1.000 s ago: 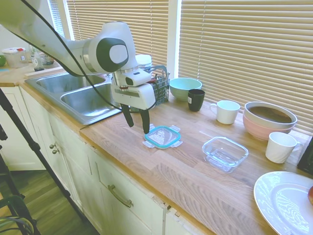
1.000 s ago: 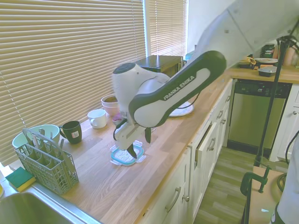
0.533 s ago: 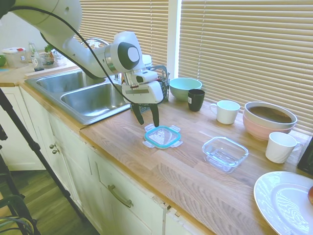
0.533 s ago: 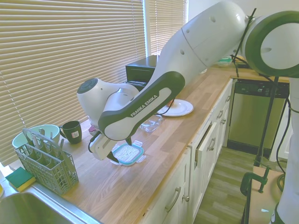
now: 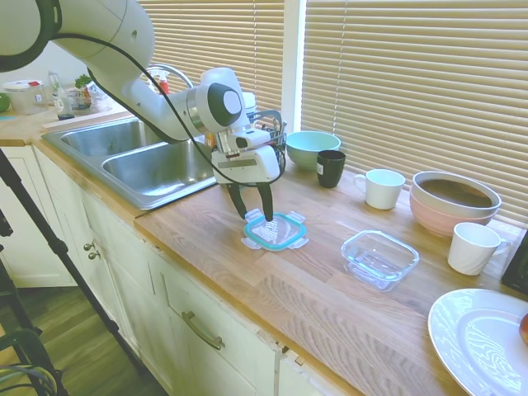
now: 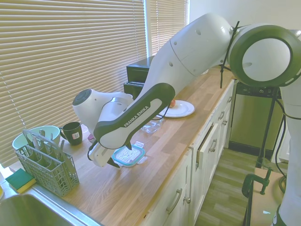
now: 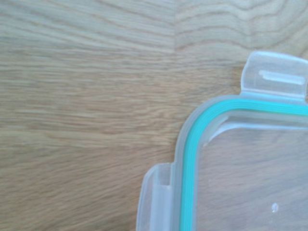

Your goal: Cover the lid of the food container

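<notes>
— Arm pose? 
— Reaching in from upper left of the first exterior frame, elbow high, wrist bent straight down at centre-left.
— Tool [image 5: 252,214] state? 
— Pointing downward, fingers [image 5: 267,202] spread apart, tips low; mostly hidden behind the forearm in the second exterior frame.

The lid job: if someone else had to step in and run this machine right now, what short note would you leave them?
Tool: open, fingers straddling the sink-side edge of the lid, nothing gripped yet.
Lid: flat on the wooden counter.
Food container: empty, on the counter apart from the lid, toward the white plate.
Done: tool brought down at the lid.
Left: close on the lid, lift it, carry it over, set it on the container.
</notes>
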{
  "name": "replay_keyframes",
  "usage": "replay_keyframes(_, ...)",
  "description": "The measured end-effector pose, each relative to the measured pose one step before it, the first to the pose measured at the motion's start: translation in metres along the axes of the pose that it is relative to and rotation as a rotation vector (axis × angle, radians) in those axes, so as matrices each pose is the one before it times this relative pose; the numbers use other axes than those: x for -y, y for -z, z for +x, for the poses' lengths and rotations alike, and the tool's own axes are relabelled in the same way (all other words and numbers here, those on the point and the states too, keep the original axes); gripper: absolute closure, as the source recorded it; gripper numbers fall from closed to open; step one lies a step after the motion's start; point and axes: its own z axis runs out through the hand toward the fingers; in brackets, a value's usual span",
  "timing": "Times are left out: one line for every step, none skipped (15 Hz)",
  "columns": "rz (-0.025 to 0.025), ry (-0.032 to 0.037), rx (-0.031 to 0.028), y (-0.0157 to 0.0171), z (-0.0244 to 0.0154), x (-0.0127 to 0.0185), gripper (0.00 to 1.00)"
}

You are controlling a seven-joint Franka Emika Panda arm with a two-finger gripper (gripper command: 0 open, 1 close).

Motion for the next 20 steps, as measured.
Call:
replay_keyframes(-0.00447,0.00108,-0.00329,-0.00290,0.00145,0.00148,0.00)
replay_keyframes(-0.00293,0.00052,-0.00344,-0.00187,0.00147,0.00166,0.00)
replay_keyframes(-0.00201,-0.00068,-0.00450,0.00027,0.00192,0.00188,0.00)
replay_keyframes(-0.00470,0.00105,-0.00353,-0.00019,0.00081,0.00140,0.00)
replay_keyframes(-0.00256,0.00204,-0.00373,0.00018,0.00032,0.00221,0.00)
replay_keyframes(-0.00109,0.00180,-0.00419,0.00065,0.00072,0.00288,0.00)
replay_keyframes(-0.00224,0.00007,-0.00284,-0.00002,0.00146,0.00235,0.00)
replay_keyframes(-0.00107,-0.00121,-0.00367,0.00003,0.00240,0.00228,0.00)
replay_keyframes(-0.00157,-0.00142,-0.00314,-0.00037,0.00220,0.00174,0.00)
replay_keyframes(-0.00144,-0.00148,-0.00126,-0.00037,0.00151,0.00080,0.00)
replay_keyframes(-0.00106,-0.00186,-0.00058,-0.00016,0.00130,0.00040,0.00)
replay_keyframes(-0.00089,-0.00086,-0.00017,-0.00019,0.00071,-0.00009,1.00)
replay_keyframes(-0.00134,-0.00022,0.00033,-0.00012,0.00013,-0.00008,1.00)
replay_keyframes(-0.00276,-0.00011,0.00081,-0.00022,0.00003,-0.00015,1.00)
replay_keyframes(-0.00459,-0.00027,0.00132,-0.00021,0.00002,-0.00037,1.00)
replay_keyframes(-0.00731,-0.00039,0.00203,-0.00038,0.00008,-0.00040,1.00)
replay_keyframes(-0.00565,-0.00024,0.00129,-0.00019,0.00015,0.00024,1.00)
replay_keyframes(-0.00639,0.00043,0.00120,-0.00008,-0.00013,0.00069,1.00)
replay_keyframes(-0.00457,0.00191,0.00099,-0.00044,-0.00100,0.00093,1.00)
replay_keyframes(-0.00600,0.00210,0.00056,-0.00028,-0.00143,0.00087,1.00)
